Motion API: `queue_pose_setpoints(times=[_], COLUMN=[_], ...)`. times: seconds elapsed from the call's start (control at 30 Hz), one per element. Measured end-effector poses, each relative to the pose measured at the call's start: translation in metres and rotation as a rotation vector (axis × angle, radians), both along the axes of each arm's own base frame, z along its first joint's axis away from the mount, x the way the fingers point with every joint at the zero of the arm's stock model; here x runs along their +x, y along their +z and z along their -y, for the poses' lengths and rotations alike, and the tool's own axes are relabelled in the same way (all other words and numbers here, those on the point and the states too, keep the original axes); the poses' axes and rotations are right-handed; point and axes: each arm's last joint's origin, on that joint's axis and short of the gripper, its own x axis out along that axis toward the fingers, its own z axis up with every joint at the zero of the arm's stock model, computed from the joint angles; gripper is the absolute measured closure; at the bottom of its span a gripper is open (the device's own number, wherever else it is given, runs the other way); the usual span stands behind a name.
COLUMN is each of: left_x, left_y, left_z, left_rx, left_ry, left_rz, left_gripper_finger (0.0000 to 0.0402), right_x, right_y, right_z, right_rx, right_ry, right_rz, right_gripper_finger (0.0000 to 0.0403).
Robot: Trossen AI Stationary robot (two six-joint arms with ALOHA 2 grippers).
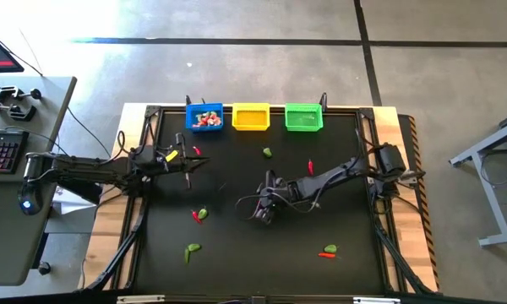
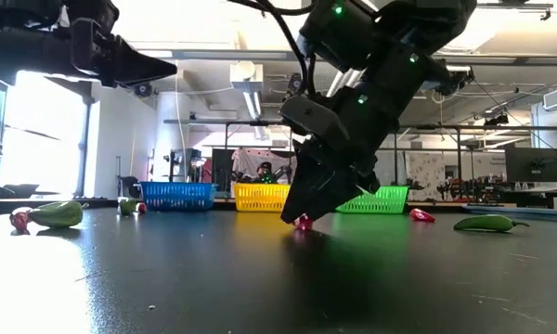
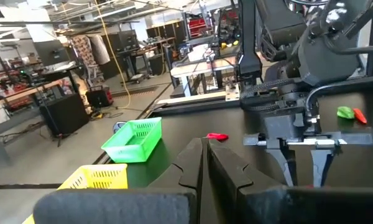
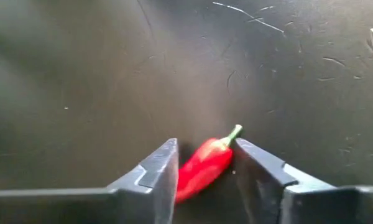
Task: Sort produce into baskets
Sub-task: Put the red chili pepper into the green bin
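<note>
Red chili pepper (image 4: pixel 204 169) sits on the black table (image 1: pixel 237 253) near the middle, w/ the right gripper (image 4: pixel 205 163) down over it, jaws partly open, a finger on each side, maybe touching. Left gripper (image 1: pixel 188 165) clenched shut, empty, near the blue basket (image 1: pixel 204 117). No readable writing.

Black desk (image 1: pixel 237 262): blue basket (image 1: pixel 204 117), yellow basket (image 1: pixel 251 117) and green basket (image 1: pixel 303 118) line its far edge, red chillies (image 1: pixel 311 167) and green peppers (image 1: pixel 192 249) lie scattered across it.

glossy red chili (image 4: pixel 203 169), scuffed matt tabletop (image 4: pixel 81 74)
</note>
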Motion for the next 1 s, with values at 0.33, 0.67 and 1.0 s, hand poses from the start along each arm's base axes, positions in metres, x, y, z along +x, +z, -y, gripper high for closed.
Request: queue_pose_setpoints(times=[0.33,0.67,1.0], left_x=[0.000,0.000,0.000], left_y=[0.000,0.000,0.000], left_z=[0.000,0.000,0.000], left_rx=[-0.067,-0.067,-0.061], left_ry=[-0.001,-0.003,-0.006], left_rz=[0.013,0.014,0.011], left_gripper_finger=[0.0393,0.0393,0.0393], right_x=[-0.009,-0.042,-0.099], right_y=[0.013,0.082,0.089], right_z=[0.007,0.103,0.259], right_rx=[-0.124,-0.358,-0.384], right_ry=[0.037,-0.204,-0.533], right_rz=[-0.067,-0.105,-0.165], right_gripper_finger=[0.0375,0.0385,0.0384])
